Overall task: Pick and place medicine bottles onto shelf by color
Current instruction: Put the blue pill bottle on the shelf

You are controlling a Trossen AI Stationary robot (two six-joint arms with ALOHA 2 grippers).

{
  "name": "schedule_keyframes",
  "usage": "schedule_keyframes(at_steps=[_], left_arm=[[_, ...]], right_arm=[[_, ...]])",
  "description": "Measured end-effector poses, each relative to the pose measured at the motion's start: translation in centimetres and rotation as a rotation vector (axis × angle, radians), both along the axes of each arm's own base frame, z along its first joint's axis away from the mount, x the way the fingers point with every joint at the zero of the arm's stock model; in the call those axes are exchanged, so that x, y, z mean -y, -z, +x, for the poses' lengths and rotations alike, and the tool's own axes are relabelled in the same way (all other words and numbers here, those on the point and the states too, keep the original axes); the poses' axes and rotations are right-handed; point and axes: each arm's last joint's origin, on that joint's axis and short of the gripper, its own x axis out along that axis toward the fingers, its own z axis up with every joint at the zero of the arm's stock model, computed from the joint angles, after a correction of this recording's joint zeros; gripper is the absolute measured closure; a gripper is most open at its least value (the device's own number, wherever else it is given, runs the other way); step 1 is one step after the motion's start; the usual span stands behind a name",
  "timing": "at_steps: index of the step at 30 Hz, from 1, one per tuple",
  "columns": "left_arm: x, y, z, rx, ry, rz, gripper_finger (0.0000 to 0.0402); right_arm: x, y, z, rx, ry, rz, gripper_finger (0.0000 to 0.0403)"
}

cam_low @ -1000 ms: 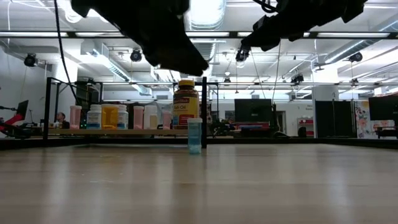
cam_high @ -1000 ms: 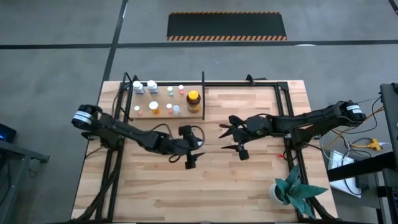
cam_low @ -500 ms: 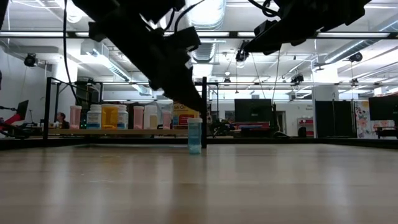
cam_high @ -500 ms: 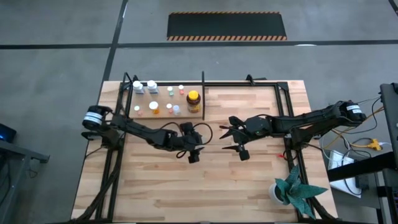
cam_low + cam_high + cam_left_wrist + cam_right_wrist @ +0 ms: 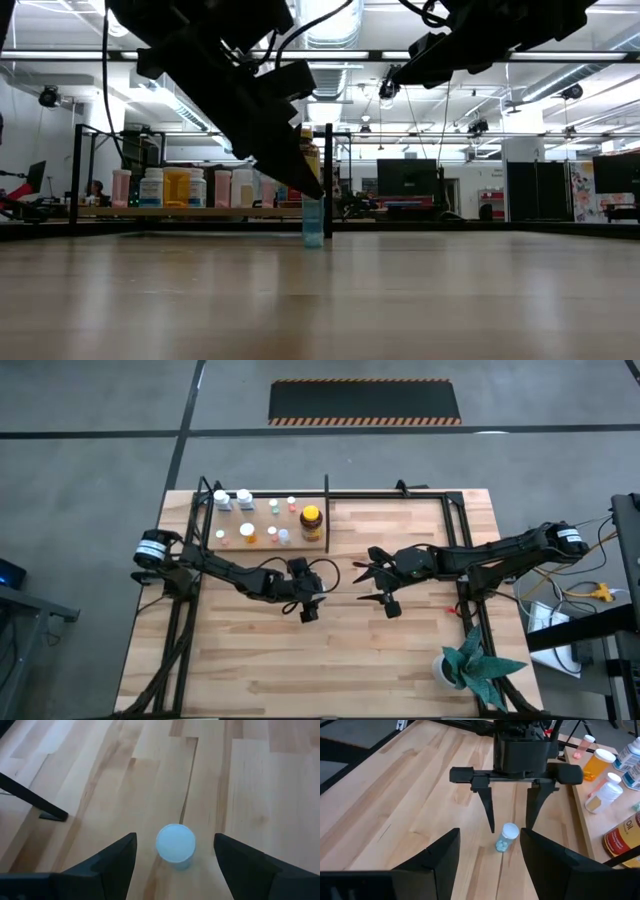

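Note:
A pale blue bottle stands upright on its base on the wooden table, also seen in the low view and the right wrist view. My left gripper is open just above it, one finger on either side of the cap, touching nothing. My right gripper is open and empty to the bottle's right. The shelf at the far left holds several small bottles and the amber jar beside its divider post.
A black tube frame runs along the table's far edge and down both sides. A white pot with a green plant stands at the near right corner. Bare wood lies in front of both grippers.
My left gripper has come down toward the pale blue bottle and a little toward the table's far edge, staying open. Its fingertips now stand at the height of the cap. The bottle has stayed in place.

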Motion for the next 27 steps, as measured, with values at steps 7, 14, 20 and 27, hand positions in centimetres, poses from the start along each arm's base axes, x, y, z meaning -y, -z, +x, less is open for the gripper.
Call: schedule_keyframes(at_steps=[7, 14, 20, 27], left_arm=[[-0.1, 0.5, 0.3, 0.01, -0.003, -0.002, 0.0153], [0.0, 1.4, 0.6, -0.008, -0.001, -0.002, 0.0153], [0.0, 0.4, 0.5, 0.021, 0.0, -0.006, 0.0154], [0.0, 0.4, 0.5, 0.019, 0.0, -0.006, 0.0199]], right_arm=[[0.0, 0.0, 0.0, 0.0, 0.0, 0.0, 0.0204], [0.0, 0.2, 0.0, -0.004, 0.0, -0.001, 0.0204], [0.0, 0.2, -0.1, -0.005, 0.0, -0.001, 0.0204], [0.0, 0.2, -0.1, -0.005, 0.0, -0.001, 0.0204]])
